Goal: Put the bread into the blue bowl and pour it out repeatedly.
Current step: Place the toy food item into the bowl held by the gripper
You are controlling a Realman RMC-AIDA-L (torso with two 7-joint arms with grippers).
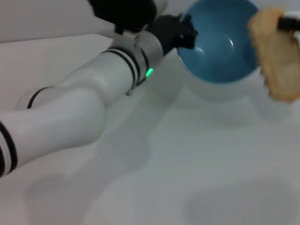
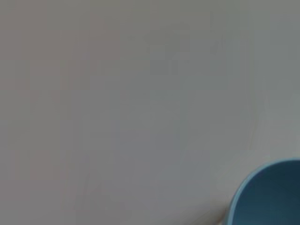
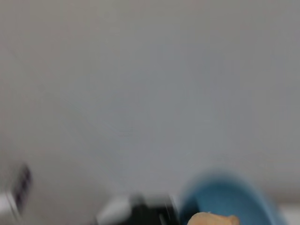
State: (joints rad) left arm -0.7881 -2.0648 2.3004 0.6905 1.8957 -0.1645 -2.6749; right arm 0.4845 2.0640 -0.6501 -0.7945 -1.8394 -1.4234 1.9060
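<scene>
The blue bowl (image 1: 221,38) is tipped with its opening facing me, held up off the white table. My left gripper (image 1: 186,32) reaches across from the left and is shut on the bowl's left rim. The bread (image 1: 279,55) hangs on end just beside the bowl's right rim, its pale tan side toward me. My right gripper (image 1: 297,23) comes in from the right edge and is shut on the bread's upper end. The bowl's rim shows in the left wrist view (image 2: 272,197). The right wrist view shows the bowl (image 3: 225,197) and a bit of bread (image 3: 211,219).
The white table (image 1: 168,189) spreads out in front of and below the bowl, with the bowl's shadow on it. My left arm (image 1: 70,113) stretches across the left half of the head view. A pale wall stands behind.
</scene>
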